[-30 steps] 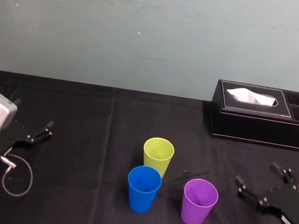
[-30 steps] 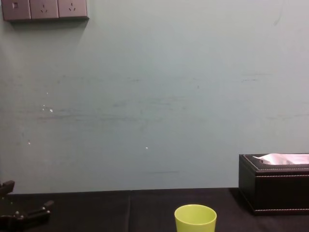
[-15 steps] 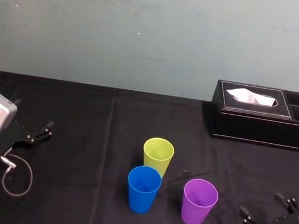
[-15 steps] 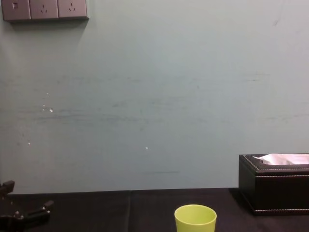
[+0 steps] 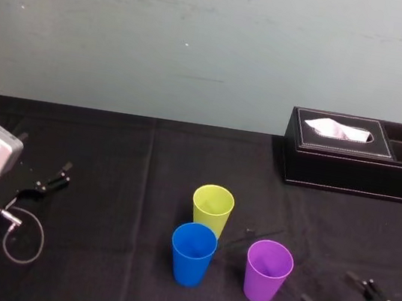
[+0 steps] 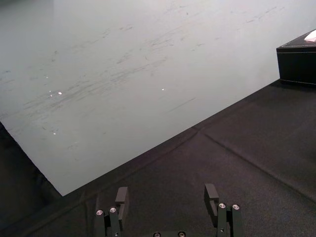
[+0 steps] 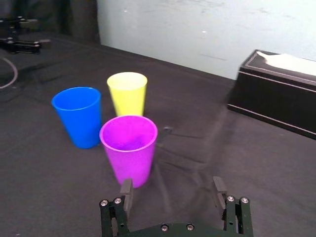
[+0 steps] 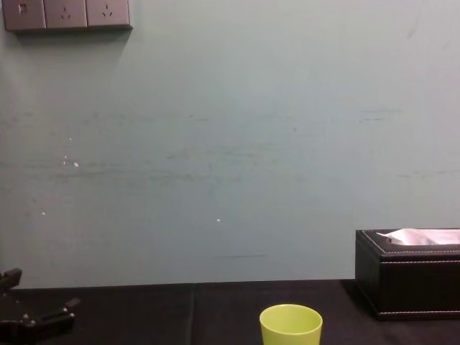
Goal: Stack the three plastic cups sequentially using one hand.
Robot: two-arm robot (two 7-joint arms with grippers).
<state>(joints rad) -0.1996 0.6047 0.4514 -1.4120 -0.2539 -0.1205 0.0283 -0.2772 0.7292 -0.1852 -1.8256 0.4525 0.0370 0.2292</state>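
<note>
At lower right the right gripper (image 5: 328,289) sits low, jaws spread wide and empty, near the upright purple cup (image 5: 268,270). Left of that stands the blue cup (image 5: 192,253). The green cup (image 5: 212,209) stands behind them, seemingly apart. At mid-left the left gripper (image 5: 57,177) rests, jaws spread.

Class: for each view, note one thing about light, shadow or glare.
Head view: the black cloth hides most shadow around the blue cup. Right wrist view: creases catch pale light beside the purple cup, ahead of the open right gripper. Left wrist view: specks glint on the wall beyond the left gripper. Chest view: no glare on the lime-green cup.
</note>
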